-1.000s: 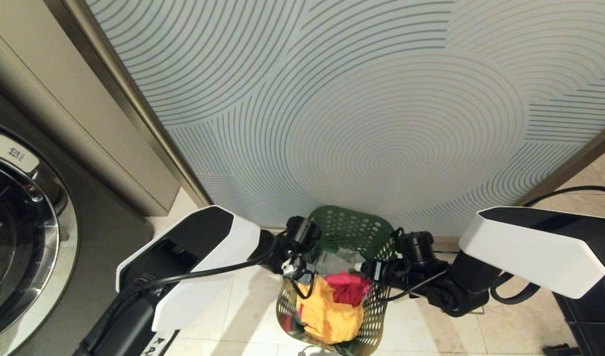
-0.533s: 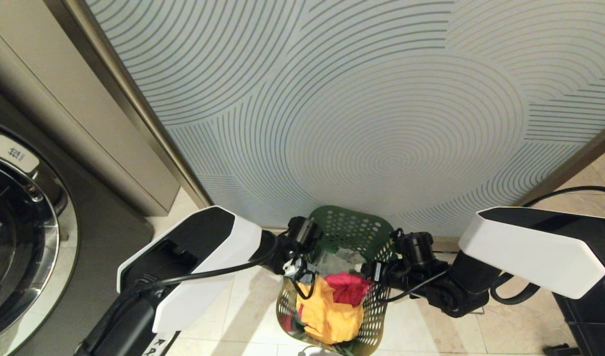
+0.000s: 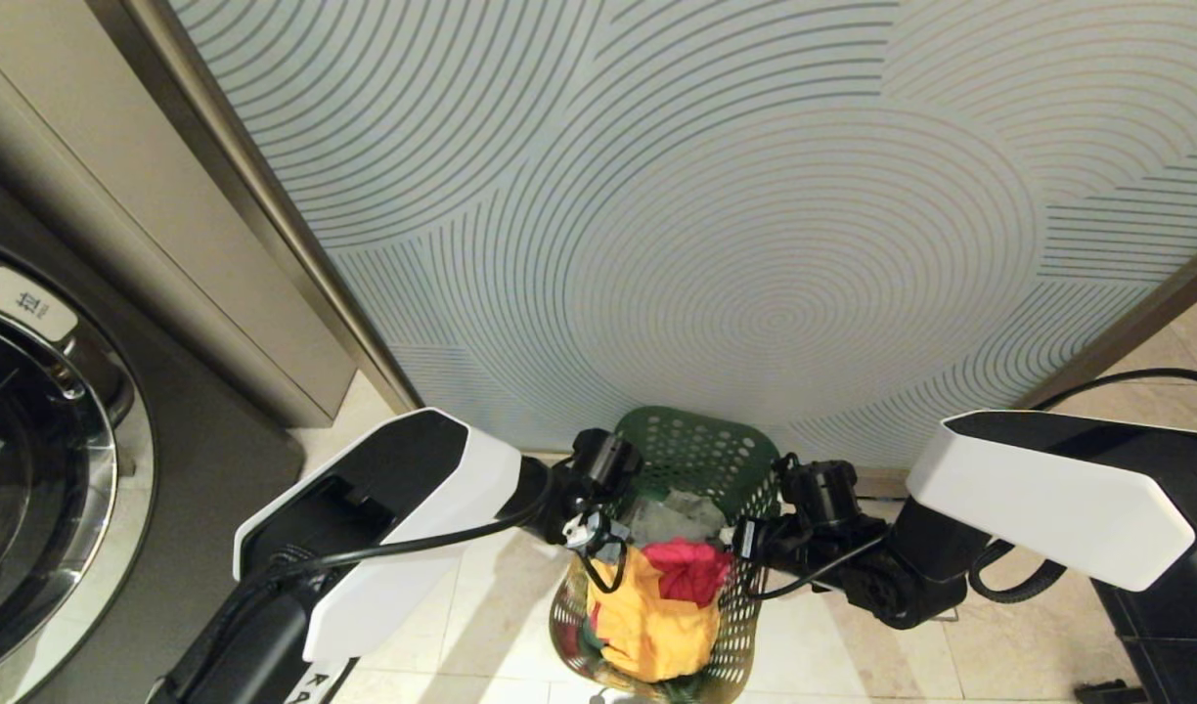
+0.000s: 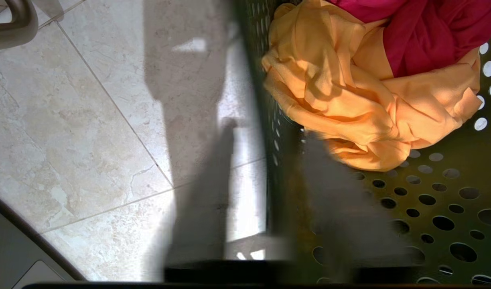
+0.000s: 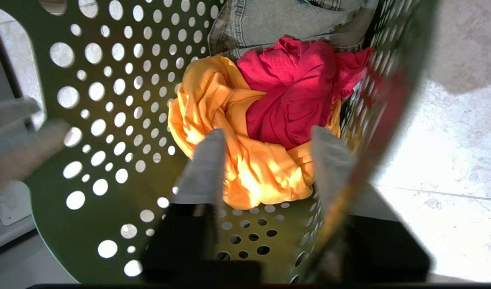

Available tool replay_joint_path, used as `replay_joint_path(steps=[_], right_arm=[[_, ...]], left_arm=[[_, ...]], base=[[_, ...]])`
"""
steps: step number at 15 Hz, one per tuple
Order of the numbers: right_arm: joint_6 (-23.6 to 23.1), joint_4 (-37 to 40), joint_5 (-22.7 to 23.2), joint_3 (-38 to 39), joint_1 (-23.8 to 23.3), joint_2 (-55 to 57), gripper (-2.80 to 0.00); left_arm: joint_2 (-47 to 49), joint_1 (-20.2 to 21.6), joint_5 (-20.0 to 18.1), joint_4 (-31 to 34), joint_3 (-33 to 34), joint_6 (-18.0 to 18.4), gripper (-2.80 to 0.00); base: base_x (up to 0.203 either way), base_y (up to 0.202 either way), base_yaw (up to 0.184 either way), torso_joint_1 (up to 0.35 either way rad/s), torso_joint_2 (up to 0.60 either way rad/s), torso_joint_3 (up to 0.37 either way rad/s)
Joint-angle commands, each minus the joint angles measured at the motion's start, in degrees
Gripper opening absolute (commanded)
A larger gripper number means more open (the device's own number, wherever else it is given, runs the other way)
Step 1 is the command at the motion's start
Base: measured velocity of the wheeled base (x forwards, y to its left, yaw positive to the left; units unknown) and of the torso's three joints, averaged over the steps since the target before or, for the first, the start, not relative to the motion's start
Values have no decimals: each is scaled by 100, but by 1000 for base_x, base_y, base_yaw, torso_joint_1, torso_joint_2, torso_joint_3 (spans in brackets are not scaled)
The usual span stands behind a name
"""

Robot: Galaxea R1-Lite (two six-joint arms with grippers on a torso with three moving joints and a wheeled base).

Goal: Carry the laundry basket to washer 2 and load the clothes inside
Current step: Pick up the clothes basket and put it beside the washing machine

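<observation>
On the tiled floor (image 3: 481, 606), right at the foot of the ring-patterned wall panel (image 3: 706, 225), stands the laundry basket (image 3: 701, 445), upright, directly in front of me. All the clothes are inside it. The grey garment (image 3: 682, 513) lies toward the panel side, the pink-red one (image 3: 691, 572) is in the middle, and the yellow one (image 3: 647, 626) is bunched nearest to me.

Both my arms are reaching down to it. My left gripper (image 3: 591, 533) is at the basket's left rim, set over the perforated wall. My right gripper (image 3: 745, 538) is at the opposite rim, on the right. I cannot tell whether either claw has bitten firmly onto the plastic: the wrist views are smeared at the rim, so I won't call it a grip.

I judge this to be the very first step, taking hold of the basket for the carry. Nothing has been loaded.

Next, I think, both claws must be firm on the rim before I lift, and they must rise evenly so the tall basket doesn't tip and spill the heap. After that I have to drive away from the panel.

A dark front-load washer (image 3: 31, 489) shows at the left edge of my head view, door shut. I can't see its number from here, so I would need to read the label before opening anything.
</observation>
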Motion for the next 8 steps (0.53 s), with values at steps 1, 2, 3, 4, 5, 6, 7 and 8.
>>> replay_joint_path(steps=[1,2,3,4,5,6,7,8], right_arm=[[15,-36,8,4,1,-1,-280],[15,-45,16,12,1,-10,-280],[23,-68,16,28,1,-18,-280],[33,-71,25,30,-8,-28,-280],[55,-78,42,45,-8,-52,-280],[74,-89,64,105,-12,-114,-280],[87,-143,120,203,-21,-227,-280],[93,-212,246,333,-25,-368,-280]], left_arm=[[-25,-55,2,16,0,-8,-280],[-41,-88,-2,22,0,-21,-280],[-53,-110,-10,26,0,-61,-280],[-53,-119,-19,26,0,-79,-280],[-70,-127,-34,52,0,-94,-280],[-108,-129,-54,112,-1,-123,-280],[-201,-149,-128,198,-7,-209,-280],[-291,-171,-293,317,-8,-309,-280]], base=[[0,0,0,0,0,0],[0,0,0,0,0,0],[0,0,0,0,0,0],[0,0,0,0,0,0],[0,0,0,0,0,0],[0,0,0,0,0,0],[0,0,0,0,0,0],[0,0,0,0,0,0]])
